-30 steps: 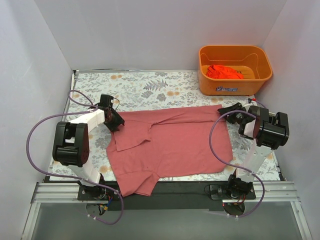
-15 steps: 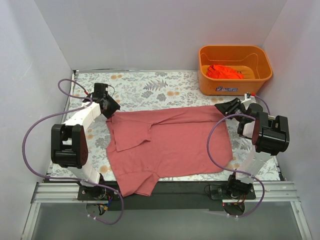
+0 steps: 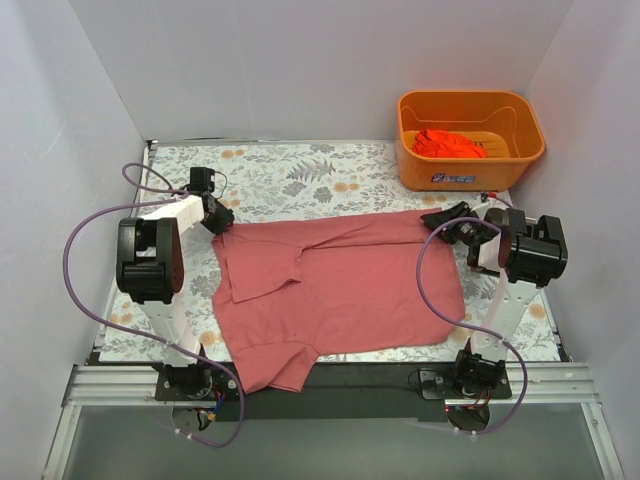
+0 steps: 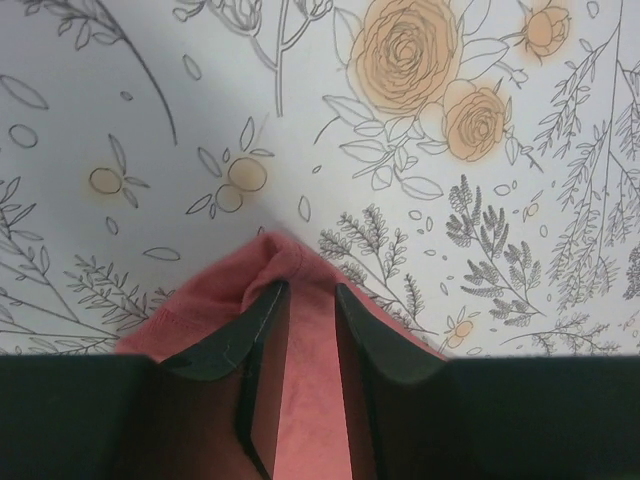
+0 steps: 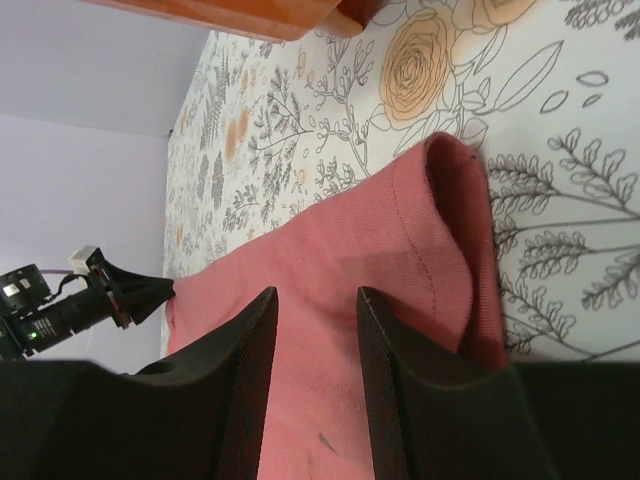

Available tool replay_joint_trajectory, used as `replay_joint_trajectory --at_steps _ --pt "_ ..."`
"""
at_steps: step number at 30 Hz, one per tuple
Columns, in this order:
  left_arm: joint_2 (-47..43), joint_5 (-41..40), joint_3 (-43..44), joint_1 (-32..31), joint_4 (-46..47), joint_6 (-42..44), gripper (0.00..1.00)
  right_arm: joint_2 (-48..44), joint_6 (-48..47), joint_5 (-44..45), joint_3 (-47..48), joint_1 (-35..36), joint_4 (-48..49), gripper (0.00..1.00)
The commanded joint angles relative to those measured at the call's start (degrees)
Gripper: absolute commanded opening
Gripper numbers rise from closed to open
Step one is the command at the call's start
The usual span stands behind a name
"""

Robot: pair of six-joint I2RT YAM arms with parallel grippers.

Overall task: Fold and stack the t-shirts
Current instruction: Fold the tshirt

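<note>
A dusty pink-red t-shirt [image 3: 340, 285] lies spread flat on the flowered table cover, its lower left part hanging over the near edge. My left gripper [image 3: 222, 226] is low at the shirt's far left corner. In the left wrist view the left gripper [image 4: 310, 288] is open by a narrow gap, with the bunched corner of the shirt [image 4: 215, 300] between the fingers. My right gripper [image 3: 432, 220] is at the far right corner. It stands open [image 5: 316, 292] astride the cloth [image 5: 380, 230], whose edge is folded up. An orange-red t-shirt [image 3: 448, 143] lies crumpled in the basket.
The orange plastic basket [image 3: 460, 172] stands at the back right of the table, just beyond the right gripper, and its base shows in the right wrist view [image 5: 230, 15]. White walls close in the left, back and right. Purple cables loop beside both arms.
The left gripper shifted a little toward the back and slightly left, staying low at the shirt's corner, with its jaws narrower. The right gripper shifted slightly left over its corner.
</note>
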Motion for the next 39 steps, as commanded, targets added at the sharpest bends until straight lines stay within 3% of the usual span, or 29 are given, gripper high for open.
replay_joint_trajectory --at_steps 1,11,19,24,30,39 --pt "5.19 -0.9 3.44 0.77 -0.68 1.12 0.25 3.01 -0.79 2.91 3.32 -0.01 -0.98 0.45" --pt "15.57 3.93 15.66 0.78 -1.91 2.52 0.3 4.16 -6.42 6.78 11.23 -0.36 -11.88 0.45" --pt "7.24 2.18 18.66 0.78 -1.74 5.24 0.52 -6.73 -14.66 8.79 9.31 -0.37 -22.93 0.46" --pt "-5.06 -0.71 12.7 0.42 -3.75 5.78 0.61 -19.45 -20.82 11.34 5.53 0.25 -34.89 0.47" --pt "-21.41 -5.2 0.22 -1.51 -16.57 5.16 0.61 -34.75 -34.18 25.64 4.73 6.13 -62.83 0.47" --pt "-37.06 -1.61 -17.89 -5.81 -25.38 4.63 0.58 -49.36 -38.67 36.39 0.61 19.05 -80.96 0.47"
